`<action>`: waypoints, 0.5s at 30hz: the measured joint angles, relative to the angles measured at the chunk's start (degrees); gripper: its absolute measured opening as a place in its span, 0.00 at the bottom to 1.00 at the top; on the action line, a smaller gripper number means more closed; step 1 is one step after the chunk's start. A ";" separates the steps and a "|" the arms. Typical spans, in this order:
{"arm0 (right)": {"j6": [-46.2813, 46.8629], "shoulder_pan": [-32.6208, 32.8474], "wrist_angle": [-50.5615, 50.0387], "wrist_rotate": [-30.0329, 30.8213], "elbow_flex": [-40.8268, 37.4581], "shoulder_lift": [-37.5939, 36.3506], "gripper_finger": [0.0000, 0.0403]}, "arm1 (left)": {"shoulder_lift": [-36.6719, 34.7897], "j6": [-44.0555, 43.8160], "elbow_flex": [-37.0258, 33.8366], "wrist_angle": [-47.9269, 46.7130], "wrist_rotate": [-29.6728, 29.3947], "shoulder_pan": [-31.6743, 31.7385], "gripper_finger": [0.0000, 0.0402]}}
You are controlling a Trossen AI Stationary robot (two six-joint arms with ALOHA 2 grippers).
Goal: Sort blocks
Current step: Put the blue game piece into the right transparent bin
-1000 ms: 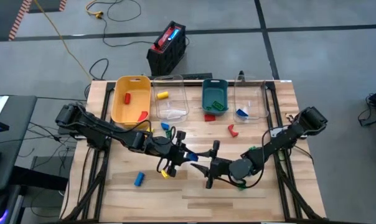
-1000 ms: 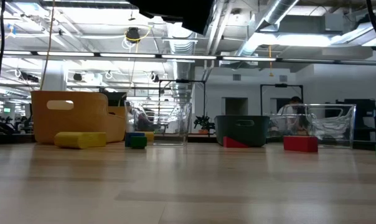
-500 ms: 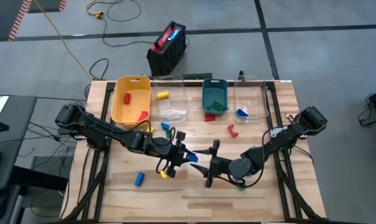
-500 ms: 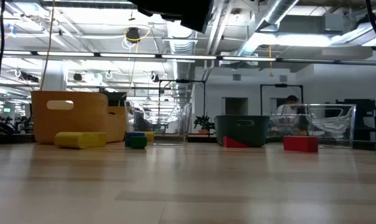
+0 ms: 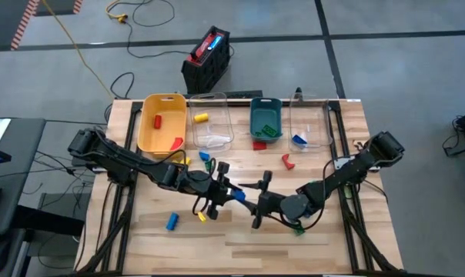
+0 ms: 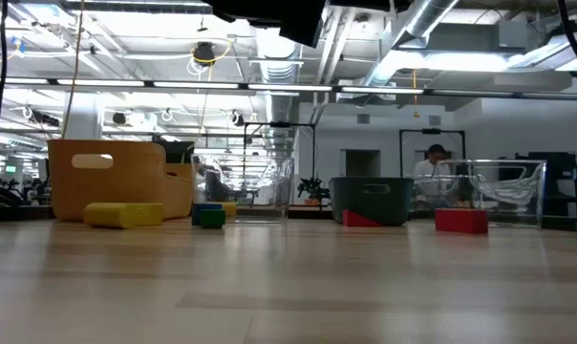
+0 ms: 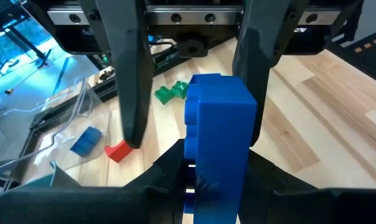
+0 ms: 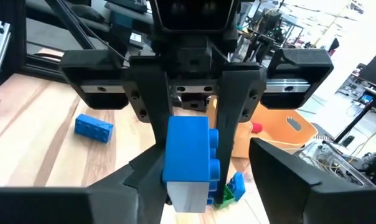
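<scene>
1. Closing on a handover: over the last second the right end effector [image 5: 257, 204] has edged in toward 10 o'clock, narrowing the gap to the left end effector [image 5: 236, 194] just below the centre of the counter [image 5: 240, 242].
2. Left end effector state: clamped on the blue block [image 7: 219, 130], which is held clear of the counter.
3. Right end effector state: spread wide, with one finger on each side of the blue block and not yet closed on it, as both wrist views show.
4. Meaning for the task: the transfer appears ready. The remaining move is judged to be a closure of the right fingers, followed by release from the left.
5. Block orientation: the long axis runs along the line between the two end effectors, pointing out of the left one toward roughly 4 o'clock. The studs face sideways, toward one finger, not upward.
6. Likely destination: the clear bin [image 5: 325, 131] at about 1 o'clock, which already holds a blue piece [image 5: 299, 139].
7. Risk: a grip across the studded face may seat unevenly.
</scene>
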 joint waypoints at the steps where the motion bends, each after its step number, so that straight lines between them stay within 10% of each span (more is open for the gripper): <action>1: 0.00 0.00 -0.05 0.00 0.00 0.00 0.55 | 0.00 0.05 0.00 0.05 -0.01 0.00 0.23; 15: 0.02 -0.15 -2.61 0.56 0.02 0.02 0.19 | 0.00 -4.94 -0.08 -4.63 -8.67 1.20 0.32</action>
